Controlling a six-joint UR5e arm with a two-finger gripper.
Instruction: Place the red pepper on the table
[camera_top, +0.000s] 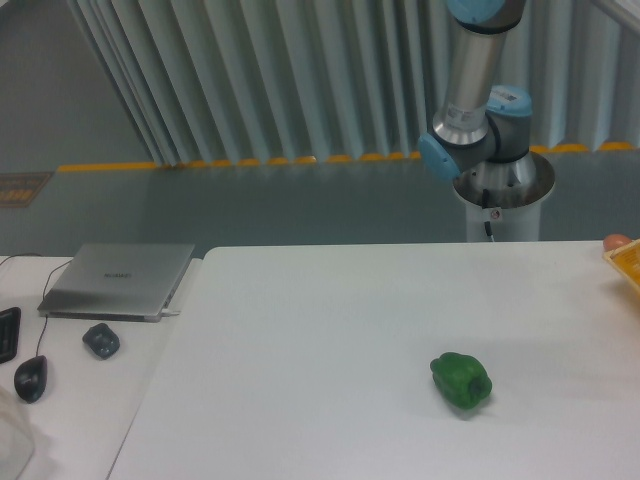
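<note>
One fixed camera view looks across a smooth white tabletop (330, 330) with a rounded far-left corner. The robot arm (478, 110) rises behind its far edge: a silvery metal tube with pale blue plastic joint caps, set on a round metal base. The arm runs out of the top of the picture, so the jaws are out of view and it cannot be told whether they are open, closed or holding anything. With the jaws unseen, places are given from the arm's base.

A green pepper (461, 379), lumpy, glossy and lying on its side, rests on the tabletop well in front of the base. No part of the red pepper can be seen, so its place cannot be told. At the far right edge, beside the base, a yellow container (625, 264) is cut off by the frame, with a small rounded orange-pink thing (617, 242) just behind it.

Left of the tabletop stands an adjoining white desk (90, 400). It carries a closed silver laptop (119, 280), a dark crumpled lump (100, 340) near it, and a black mouse (30, 378) on a thin cord. Ribbed grey panels line the back wall.
</note>
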